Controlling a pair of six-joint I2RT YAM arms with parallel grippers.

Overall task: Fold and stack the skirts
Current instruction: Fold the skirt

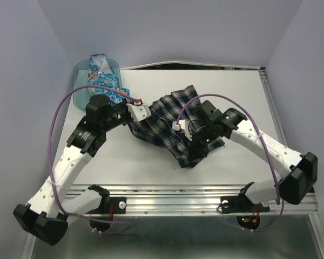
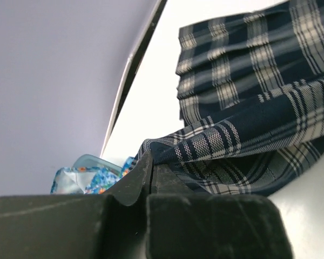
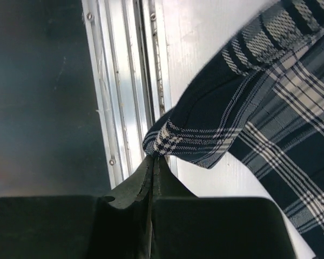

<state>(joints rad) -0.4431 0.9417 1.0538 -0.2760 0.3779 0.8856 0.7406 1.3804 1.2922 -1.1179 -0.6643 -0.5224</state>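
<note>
The navy-and-white plaid skirt [image 1: 170,116] lies rumpled on the white table, between both arms. My left gripper [image 1: 134,125] is shut on the skirt's left edge; in the left wrist view the cloth [image 2: 248,124] runs from the closed fingertips [image 2: 143,164]. My right gripper [image 1: 194,148] is shut on the skirt's near right corner [image 3: 175,137], lifted off the table. The blue flowered skirt [image 1: 105,81] hangs out of the teal bin at the back left and also shows in the left wrist view [image 2: 89,181].
The translucent teal bin [image 1: 81,73] stands at the table's back left corner. Aluminium rails [image 1: 194,195] run along the near edge, also seen in the right wrist view [image 3: 124,81]. Purple cables loop over both arms. Walls close in on three sides.
</note>
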